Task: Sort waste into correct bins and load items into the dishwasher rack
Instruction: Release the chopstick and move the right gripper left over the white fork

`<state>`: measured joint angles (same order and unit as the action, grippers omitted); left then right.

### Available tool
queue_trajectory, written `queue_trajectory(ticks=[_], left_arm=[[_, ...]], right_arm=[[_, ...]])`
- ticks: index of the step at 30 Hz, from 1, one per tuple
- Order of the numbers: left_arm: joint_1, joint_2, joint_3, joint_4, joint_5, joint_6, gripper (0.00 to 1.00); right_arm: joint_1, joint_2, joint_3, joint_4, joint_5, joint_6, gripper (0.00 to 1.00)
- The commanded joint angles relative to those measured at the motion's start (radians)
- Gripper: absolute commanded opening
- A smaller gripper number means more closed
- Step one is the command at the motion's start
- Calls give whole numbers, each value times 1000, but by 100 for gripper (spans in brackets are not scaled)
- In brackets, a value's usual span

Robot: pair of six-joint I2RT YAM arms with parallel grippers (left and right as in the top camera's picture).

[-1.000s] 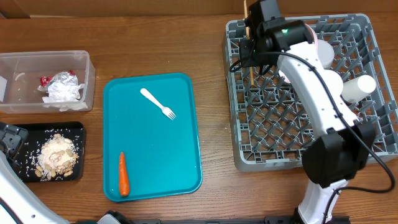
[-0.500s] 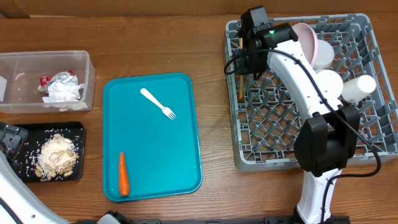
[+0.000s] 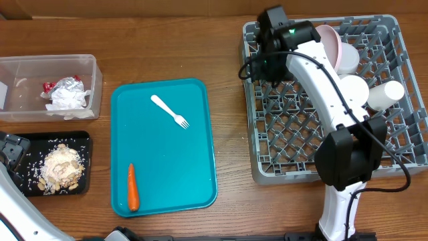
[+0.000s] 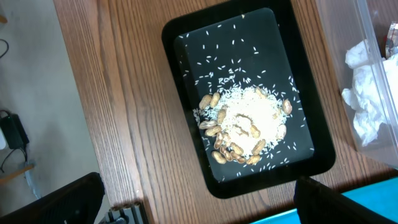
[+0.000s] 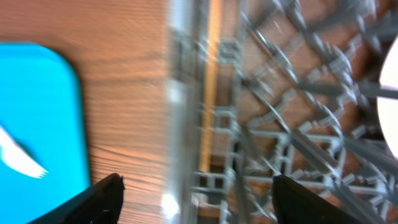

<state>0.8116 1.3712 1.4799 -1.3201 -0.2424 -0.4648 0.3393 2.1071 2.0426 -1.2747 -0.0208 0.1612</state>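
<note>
While the tub [image 3: 50,58] holds napkin [image 3: 63,100] and foil [image 3: 67,86], the black tray [image 3: 85,144] holds scraps [image 3: 62,167].

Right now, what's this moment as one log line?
right end effector: open, over dishwasher rack edge | left end effector: open, above black tray | white fork, carrot: on teal tray

Left edge of table, far part: clear rectangular plastic tub [image 3: 47,57], with crumpled silver foil wrapper [image 3: 67,85] and crumpled white paper napkin [image 3: 65,99] inside.
Just in front: shallow black rectangular tray [image 3: 30,144], holding beige nut scraps [image 3: 62,167].
Right of both: flat teal serving tray [image 3: 174,161]; on it, white plastic fork [image 3: 168,110] in far half, orange carrot [image 3: 132,187] at near left corner.
Right side of table: square grey plastic rack [image 3: 294,140], containing pale round plate [image 3: 338,53], white bowl [image 3: 354,90] and white cup [image 3: 384,95] toward far right.
</note>
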Motion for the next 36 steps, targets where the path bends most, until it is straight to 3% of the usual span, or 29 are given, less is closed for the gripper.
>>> queue_trajectory(ticks=[1,5,15,22,36], left_arm=[[1,3,21,0,4,-10,100],[1,3,21,0,4,-10,100],[1,3,21,0,4,-10,100],[1,3,21,0,4,-10,100],[1,3,21,0,4,-10,100]], right_arm=[[97,-56,90,25,-35,30,84],[218,-40,79,144,-34,18,93],[372,122,25,320,-34,-1,94],[430,257,25,322,12,-1,90],[502,327,18,377,21,-2,84]])
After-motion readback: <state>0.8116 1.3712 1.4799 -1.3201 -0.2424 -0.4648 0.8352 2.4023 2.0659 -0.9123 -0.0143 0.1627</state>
